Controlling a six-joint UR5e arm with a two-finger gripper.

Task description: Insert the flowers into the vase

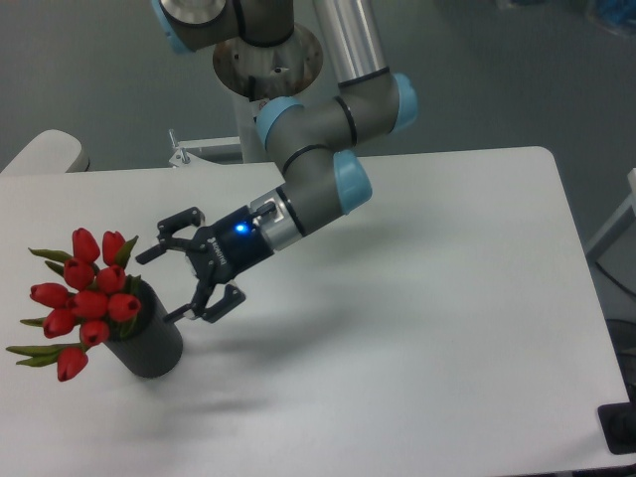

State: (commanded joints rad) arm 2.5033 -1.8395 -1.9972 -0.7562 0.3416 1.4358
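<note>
The flowers (pixel 87 294), a bunch of red tulip buds with green leaves, stand in the vase (pixel 151 346), a short dark grey cylinder at the table's front left. The buds lean out to the left over the vase's rim. My gripper (pixel 177 278) is open and empty just to the right of the flowers, a little above the vase's top. Its two fingers are spread wide, one above and one below, and point left toward the bunch without touching it.
The white table (pixel 417 328) runs right to a rounded far corner. The arm's base column (pixel 268 60) stands behind the table's far edge. A dark object (pixel 621 429) sits at the table's front right corner.
</note>
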